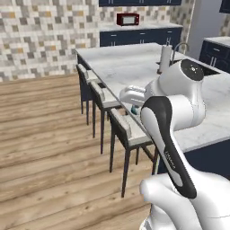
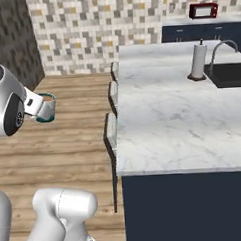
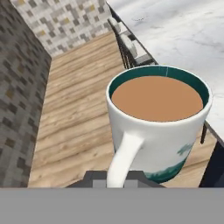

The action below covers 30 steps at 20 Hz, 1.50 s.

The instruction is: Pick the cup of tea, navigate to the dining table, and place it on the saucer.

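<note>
1. I am seeing the gripper closing tight on the handle of the cup of tea.
2. The cup is hanging upright in the air, full of brown tea, over the wooden floor.
3. The dining table is standing beside it, apart, with stools along its edge.
</note>
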{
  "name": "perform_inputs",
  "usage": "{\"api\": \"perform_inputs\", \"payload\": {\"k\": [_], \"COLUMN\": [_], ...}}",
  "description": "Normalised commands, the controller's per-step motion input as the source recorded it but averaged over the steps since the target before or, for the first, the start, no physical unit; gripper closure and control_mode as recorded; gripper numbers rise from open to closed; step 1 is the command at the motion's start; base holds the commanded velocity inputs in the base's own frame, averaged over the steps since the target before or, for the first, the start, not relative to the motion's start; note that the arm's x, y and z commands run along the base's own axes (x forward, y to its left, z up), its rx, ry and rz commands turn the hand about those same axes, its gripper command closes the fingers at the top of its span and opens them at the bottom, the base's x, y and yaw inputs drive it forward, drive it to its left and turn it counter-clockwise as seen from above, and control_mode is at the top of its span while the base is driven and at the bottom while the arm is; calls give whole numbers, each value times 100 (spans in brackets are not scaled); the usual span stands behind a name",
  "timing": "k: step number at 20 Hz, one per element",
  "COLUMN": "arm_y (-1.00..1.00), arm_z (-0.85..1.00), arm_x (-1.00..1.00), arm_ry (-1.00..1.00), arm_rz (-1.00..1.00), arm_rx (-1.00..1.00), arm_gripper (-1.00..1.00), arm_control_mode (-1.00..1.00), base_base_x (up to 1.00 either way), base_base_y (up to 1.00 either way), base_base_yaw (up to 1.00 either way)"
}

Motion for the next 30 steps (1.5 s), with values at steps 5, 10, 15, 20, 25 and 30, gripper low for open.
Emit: {"api": "perform_inputs", "payload": {"k": [5, 10, 15, 20, 25, 30], "arm_y": [0, 0, 0, 0, 0, 0], "arm_z": [0, 0, 0, 0, 0, 0], "arm_x": [0, 0, 0, 0, 0, 0], "arm_ry": [0, 0, 0, 0, 0, 0], "arm_rz": [0, 0, 0, 0, 0, 0], "arm_rx": [0, 0, 0, 0, 0, 0], "arm_gripper": [100, 100, 100, 100, 100, 100], "arm_control_mode": [100, 100, 100, 100, 100, 100], "base_base_x": [44, 53, 51, 53, 57, 63], "base_base_y": [74, 64, 55, 49, 54, 65], "base_base_yaw": [-16, -16, -15, -14, -16, -20]}}
